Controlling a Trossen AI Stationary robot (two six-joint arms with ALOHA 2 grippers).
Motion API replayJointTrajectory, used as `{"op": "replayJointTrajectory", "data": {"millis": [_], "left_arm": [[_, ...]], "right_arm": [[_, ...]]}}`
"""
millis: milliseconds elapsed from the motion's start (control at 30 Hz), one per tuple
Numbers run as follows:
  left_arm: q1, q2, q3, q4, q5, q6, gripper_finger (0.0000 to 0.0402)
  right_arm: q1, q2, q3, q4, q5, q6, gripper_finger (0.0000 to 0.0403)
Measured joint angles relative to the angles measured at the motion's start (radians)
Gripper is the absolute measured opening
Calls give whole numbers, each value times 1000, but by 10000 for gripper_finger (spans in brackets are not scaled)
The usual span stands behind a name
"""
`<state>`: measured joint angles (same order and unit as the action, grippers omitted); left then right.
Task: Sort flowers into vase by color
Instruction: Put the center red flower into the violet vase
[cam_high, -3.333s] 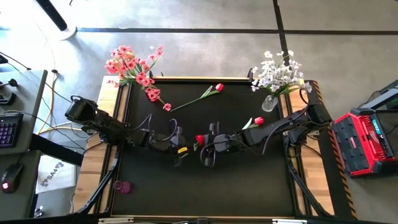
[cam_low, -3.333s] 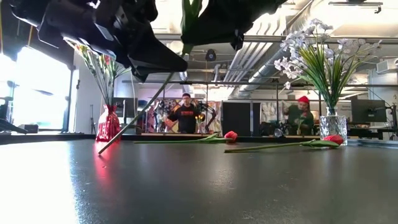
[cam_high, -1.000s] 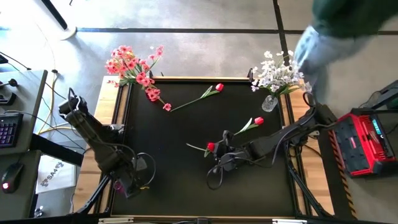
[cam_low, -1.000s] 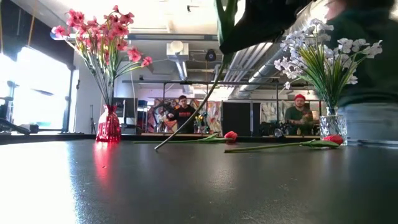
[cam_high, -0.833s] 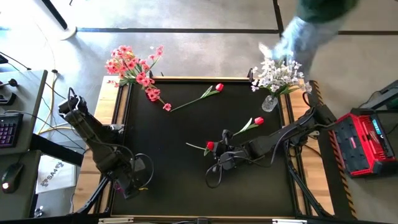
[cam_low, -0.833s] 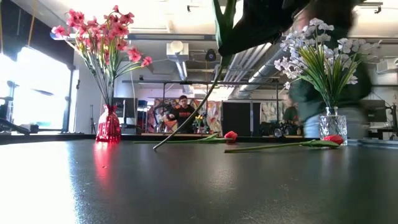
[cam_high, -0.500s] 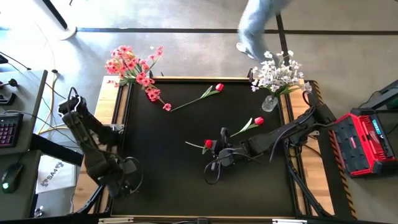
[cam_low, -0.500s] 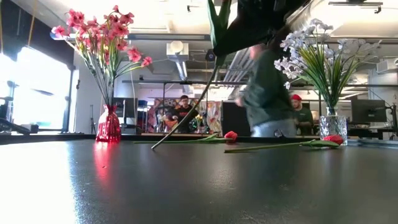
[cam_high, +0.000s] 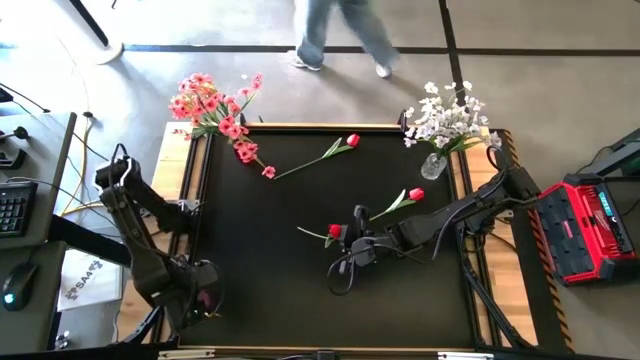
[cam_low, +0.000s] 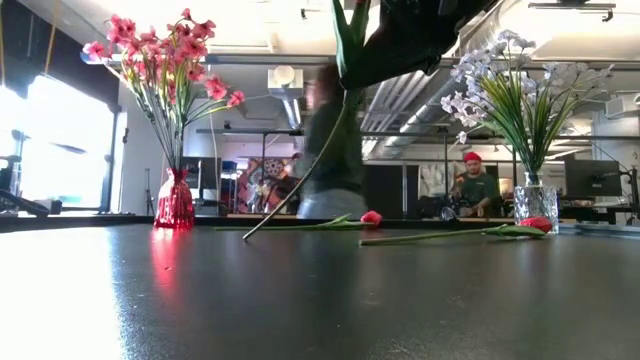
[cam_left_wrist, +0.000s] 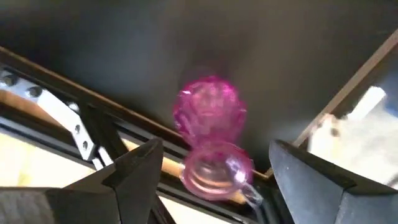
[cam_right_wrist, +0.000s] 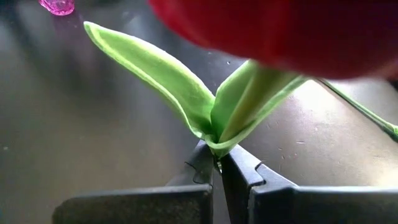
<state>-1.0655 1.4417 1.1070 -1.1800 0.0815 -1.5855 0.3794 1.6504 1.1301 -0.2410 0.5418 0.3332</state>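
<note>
While the right gripper (cam_high: 343, 238) hung over the middle of the black table (cam_high: 300, 300) in the high view, its jaws were pinched on the stem of a red tulip (cam_high: 335, 232), whose stem slanted off toward the left arm's side. Two more tulips (cam_high: 351, 141) lay flat farther back, their buds toward the white flowers (cam_high: 445, 118) at the right rear corner. Pink flowers (cam_high: 212, 108) stood at the left rear corner. The left gripper (cam_high: 205, 300) sat at the near left edge, hiding what lay under it.

From the low view, the held stem (cam_low: 300, 180) ran steeply down toward the table, its bud cut off above; a blurred person (cam_low: 330, 150) crossed behind.

Seen from the left wrist, wide-apart fingers (cam_left_wrist: 134, 165) framed a small pink vase (cam_left_wrist: 211, 134) standing upright, blurred.

Close up from the right wrist, the fingertips (cam_right_wrist: 205, 168) met on the stem below green leaves (cam_right_wrist: 161, 74).
</note>
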Motion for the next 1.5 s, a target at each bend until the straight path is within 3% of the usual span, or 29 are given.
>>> {"op": "replayJointTrajectory", "data": {"millis": [433, 900, 1100, 1500], "left_arm": [[-16, 66, -31, 0, 64, 0, 272], [2, 66, -29, -2, 10, 21, 140], [85, 66, -29, -2, -4, 113, 151], [347, 66, -29, -1, -20, 456, 151]], "right_arm": [[-3, 0, 0, 0, -37, -1, 0], [-3, 0, 0, 7, -37, -1, 0], [-3, 0, 0, 6, -46, -1, 0], [3, -1, 0, -20, -55, 2, 0]]}}
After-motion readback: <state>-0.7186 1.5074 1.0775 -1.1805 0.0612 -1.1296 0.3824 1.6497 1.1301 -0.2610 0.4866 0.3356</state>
